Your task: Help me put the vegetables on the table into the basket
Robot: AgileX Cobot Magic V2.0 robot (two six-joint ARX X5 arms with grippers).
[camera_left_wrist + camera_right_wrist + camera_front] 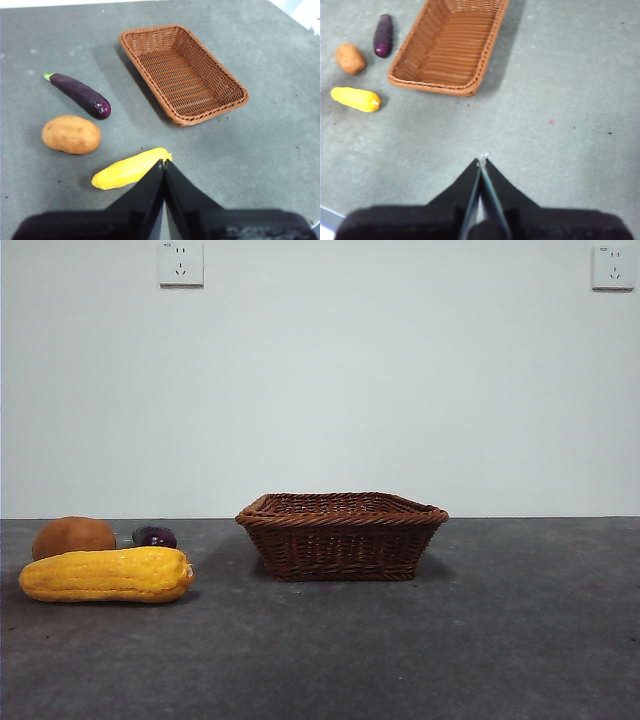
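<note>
Nothing in basket (341, 537) yet; all 3 veg on the surface (480, 640), grouped off one side of basket, apart from it. Left gripper (163, 163) hangs above the surface, jaws pressed together, holding nothing, tip right over one end of the yellow cob (129, 169). Left arm clearly nearer than right. Cob's long axis runs slantwise across the line of the jaws, so wrist prob needs turning to pinch across its width. Potato (71, 134) just beyond cob, eggplant (81, 94) past that, both apart, not touching.

Right gripper (482, 161) also clenched, empty, over bare surface, well away from veg, basket between.

Looks: cob bumpy, bright yellow, tapered; potato rounded, orange-brown, matte; eggplant glossy dark purple w/ green stem.
</note>
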